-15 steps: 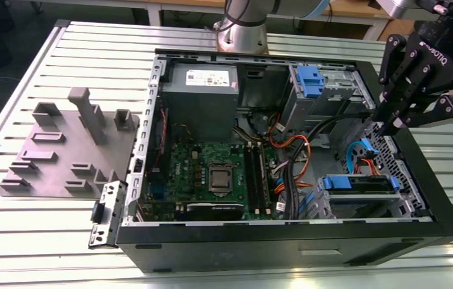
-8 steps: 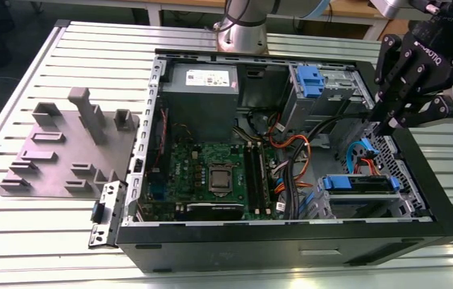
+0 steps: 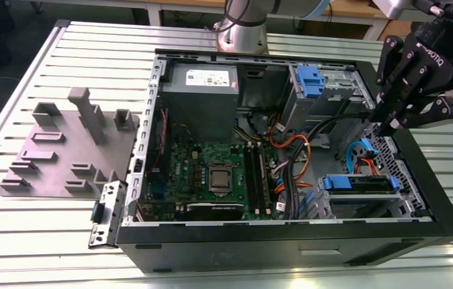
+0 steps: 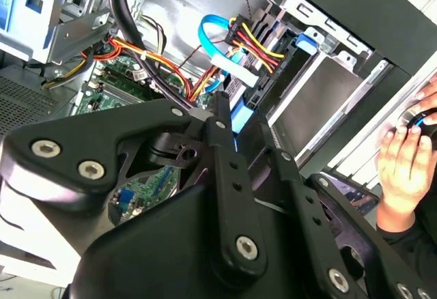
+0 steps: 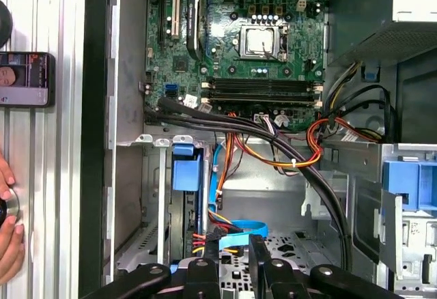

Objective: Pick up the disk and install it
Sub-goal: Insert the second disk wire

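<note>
The disk (image 3: 360, 183) sits in the lower drive bay at the case's corner on the exterior view's right, its blue carrier end facing into the case. That blue end shows as the disk (image 5: 186, 170) in the first wrist view, and as the disk (image 4: 306, 41) beside red and yellow power leads in the second wrist view. My gripper (image 3: 388, 124) hangs just above the case's edge on the exterior view's right, a short way from the bay. In both wrist views the fingers (image 5: 212, 254) stand a narrow gap apart with nothing between them. My gripper (image 4: 247, 138) is open.
The open computer case (image 3: 290, 232) holds a motherboard (image 3: 210, 174), a grey power supply (image 3: 202, 81), cable bundles (image 3: 290, 150) and an upper cage with a blue latch (image 3: 310, 81). A grey fixture plate (image 3: 65, 150) lies at the exterior view's left. A person's hand (image 4: 403, 155) rests outside the case.
</note>
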